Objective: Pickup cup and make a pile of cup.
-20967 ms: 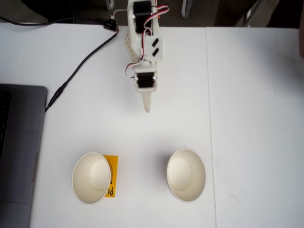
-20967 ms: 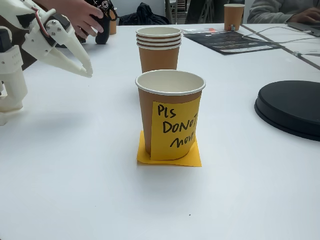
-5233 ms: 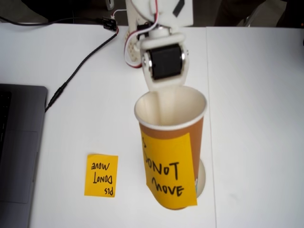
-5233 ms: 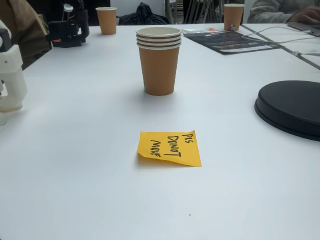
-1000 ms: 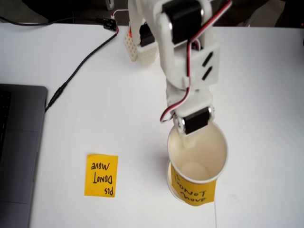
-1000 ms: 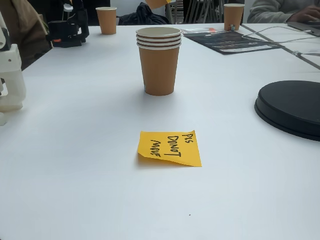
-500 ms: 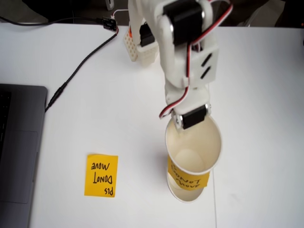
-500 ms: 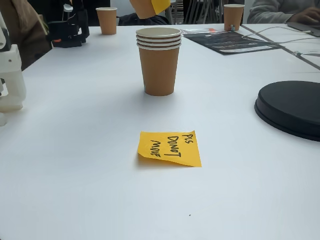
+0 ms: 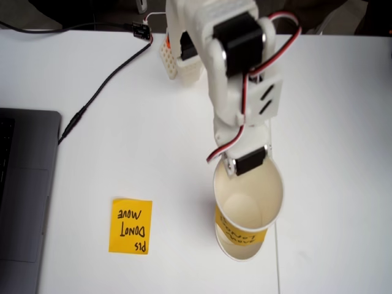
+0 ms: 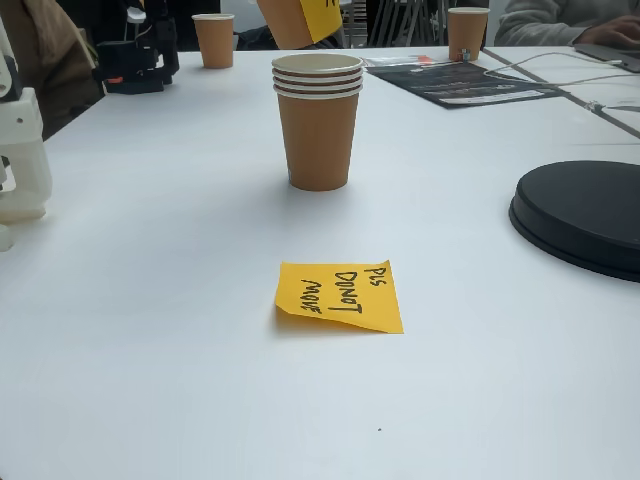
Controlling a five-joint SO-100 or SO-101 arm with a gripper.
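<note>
White table (image 9: 343, 122) with a seam running lengthwise; evenly lit. Grey laptop (image 9: 21, 196) at the left edge, black cable (image 9: 101, 86) beside it. Black round disc (image 10: 585, 215) and dark printed mat (image 10: 460, 82) on the table.

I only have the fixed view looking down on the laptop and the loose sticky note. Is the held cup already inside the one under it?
Observer: No. In a fixed view, the cup hangs with its base above the rim of the stack, not inside it.
Operator: Is it hanging straight?
Observer: It looks slightly tilted, and its base sits toward the left of the stack's mouth in that view.
Operator: Is there just one cup underneath?
Observer: No, the stack shows four nested rims.
</note>
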